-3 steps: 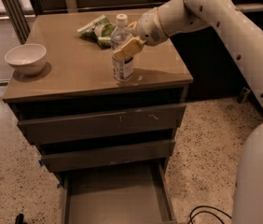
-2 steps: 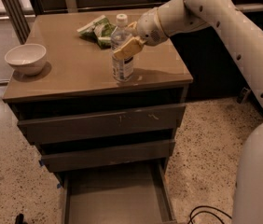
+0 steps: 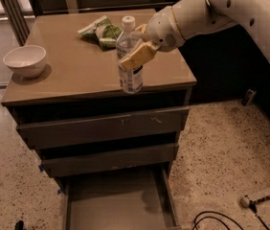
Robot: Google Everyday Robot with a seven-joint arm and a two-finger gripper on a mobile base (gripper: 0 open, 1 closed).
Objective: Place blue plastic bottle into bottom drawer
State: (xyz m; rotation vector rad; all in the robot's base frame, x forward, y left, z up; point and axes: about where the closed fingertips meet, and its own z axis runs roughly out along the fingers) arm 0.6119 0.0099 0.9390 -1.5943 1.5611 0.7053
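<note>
The blue plastic bottle (image 3: 129, 61), clear with a white cap and a white-and-blue label, stands upright at the front edge of the cabinet top (image 3: 68, 75). My gripper (image 3: 137, 46) reaches in from the right and is shut on the bottle's upper body. One tan finger (image 3: 138, 56) crosses in front of the bottle. The bottle's base overlaps the cabinet's front edge, so I cannot tell whether it rests on the top or is held just above it. The bottom drawer (image 3: 77, 210) is pulled open below, its grey floor bare.
A white bowl (image 3: 25, 60) sits at the cabinet top's left edge. A green-white snack bag (image 3: 100, 31) lies at the back behind the bottle. The two upper drawers (image 3: 101, 128) are shut. A power strip (image 3: 264, 195) and cables (image 3: 216, 220) lie on the floor to the right.
The bottle, in my gripper, has shifted slightly forward toward the cabinet's front edge. The bowl, the bag and the drawers have not moved.
</note>
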